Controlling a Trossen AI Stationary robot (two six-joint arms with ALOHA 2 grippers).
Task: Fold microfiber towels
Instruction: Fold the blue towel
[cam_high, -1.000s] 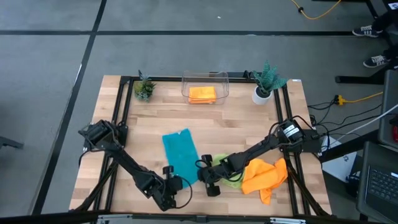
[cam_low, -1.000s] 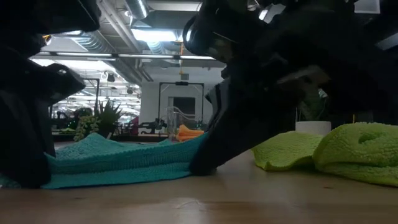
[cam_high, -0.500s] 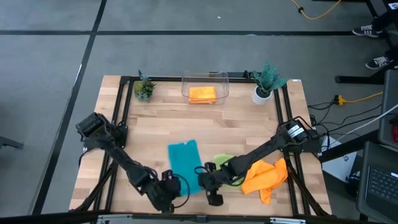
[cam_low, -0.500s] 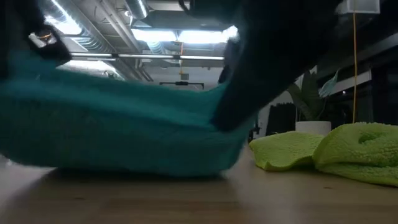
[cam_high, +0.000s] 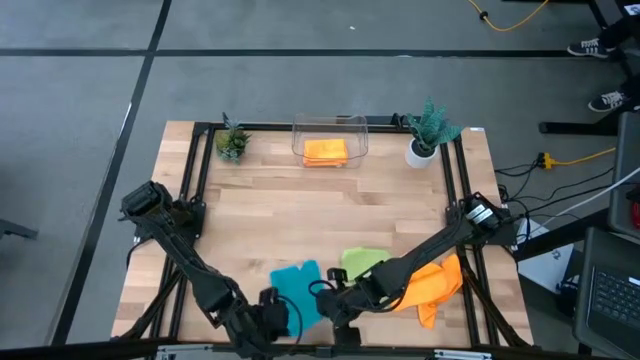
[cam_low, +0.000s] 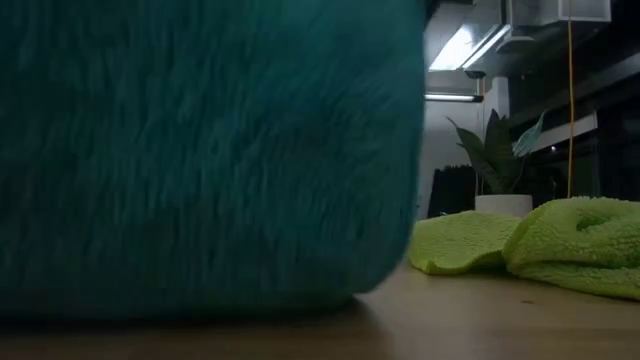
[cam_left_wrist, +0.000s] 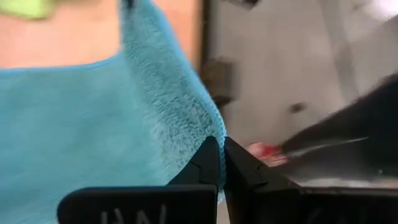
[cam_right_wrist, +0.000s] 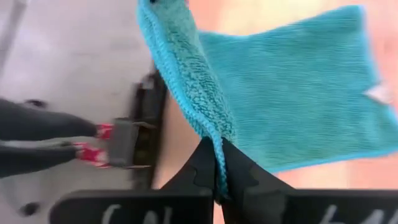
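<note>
Now the left end effector (cam_high: 268, 318) is pinched tight on one corner of the teal-blue towel (cam_high: 297, 291) at the counter's (cam_high: 300, 205) near edge, and the right end effector (cam_high: 332, 308), just beside it, is clamped on the neighbouring corner. To fold cleanly, both should travel level and together, laying the lifted edge square on the far edge. The lime green towel (cam_high: 363, 262) and an orange towel (cam_high: 427, 282) lie close on the right, so the fold should stay clear of them.

At the far edge of the wooden counter (cam_high: 330, 195) a clear plastic bin (cam_high: 330, 128) stands between two small potted plants, one toward the left corner (cam_high: 232, 142) and one in a white pot (cam_high: 428, 130) toward the right.
</note>
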